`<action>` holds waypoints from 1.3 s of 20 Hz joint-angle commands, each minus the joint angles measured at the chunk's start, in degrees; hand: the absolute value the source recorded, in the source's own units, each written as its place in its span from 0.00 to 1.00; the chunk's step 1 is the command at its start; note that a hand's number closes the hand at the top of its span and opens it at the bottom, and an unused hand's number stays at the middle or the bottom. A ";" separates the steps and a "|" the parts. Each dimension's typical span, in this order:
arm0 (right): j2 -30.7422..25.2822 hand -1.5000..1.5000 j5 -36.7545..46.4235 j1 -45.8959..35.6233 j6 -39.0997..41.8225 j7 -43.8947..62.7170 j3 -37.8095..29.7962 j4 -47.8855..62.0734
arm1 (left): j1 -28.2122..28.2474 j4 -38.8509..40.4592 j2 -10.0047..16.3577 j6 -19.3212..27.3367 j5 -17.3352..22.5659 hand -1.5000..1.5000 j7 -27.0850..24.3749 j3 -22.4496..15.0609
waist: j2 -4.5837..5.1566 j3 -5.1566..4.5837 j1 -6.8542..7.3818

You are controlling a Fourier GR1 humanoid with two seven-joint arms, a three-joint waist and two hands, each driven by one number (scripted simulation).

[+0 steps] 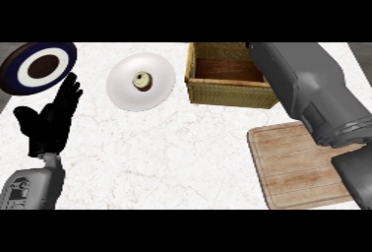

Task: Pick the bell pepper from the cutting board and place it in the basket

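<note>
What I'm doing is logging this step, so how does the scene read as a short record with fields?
left robot hand: open, fingers up, resting at the view's left
right robot hand: not in view
right forearm: crosses the basket's right side
basket: top centre
cutting board: lower right, partly hidden
bell pepper: not visible
dark blue plate: top left
white plate: left of basket

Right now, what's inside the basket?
The basket shows only its bare brown floor in the part that is exposed; no bell pepper is visible there. The right forearm covers its right side, so that part cannot be checked.
</note>
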 commanded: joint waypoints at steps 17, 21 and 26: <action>0.01 1.00 0.18 3.26 7.57 1.42 -0.61 -1.37 | -0.65 -0.85 0.92 -0.67 0.41 0.50 1.00 1.03 | 0.01 0.01 0.35; 1.14 1.00 -0.44 6.24 5.51 1.30 -1.38 -2.02 | -3.80 1.44 0.07 0.30 0.23 0.50 2.70 0.96 | 0.06 0.02 -0.14; -0.39 1.00 -1.50 7.32 6.08 -0.80 -2.66 -2.92 | -0.58 2.28 1.28 -2.80 2.14 0.50 -0.96 2.11 | 0.08 0.01 0.02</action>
